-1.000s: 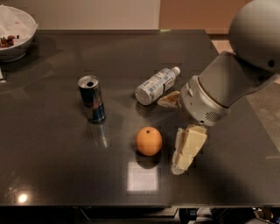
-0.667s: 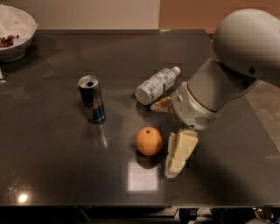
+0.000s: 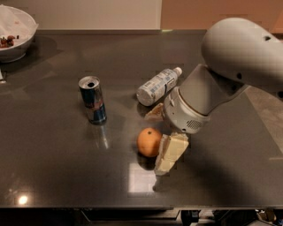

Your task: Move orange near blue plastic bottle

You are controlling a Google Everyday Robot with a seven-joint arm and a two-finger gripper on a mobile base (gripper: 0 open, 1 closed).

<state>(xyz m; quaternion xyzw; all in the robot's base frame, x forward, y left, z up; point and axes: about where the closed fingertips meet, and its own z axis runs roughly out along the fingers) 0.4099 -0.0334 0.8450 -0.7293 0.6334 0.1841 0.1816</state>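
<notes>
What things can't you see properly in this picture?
In the camera view:
- Bowl: cut off by the left edge; its contents too small to name.
- Bottle: label words too small to read.
- Gripper, right of the orange: touching or not, cannot tell.
- Table: part hidden behind the arm.

I look down on a big dark desk, shiny like glass. A pale square of light sits on its near side, and a small bright dot glows at the near left. Far off, a white wall stands on the left and a brown wall on the right. Grey floor shows at the right. My gripper hangs low over the desk's near middle, fingers spread apart.
</notes>
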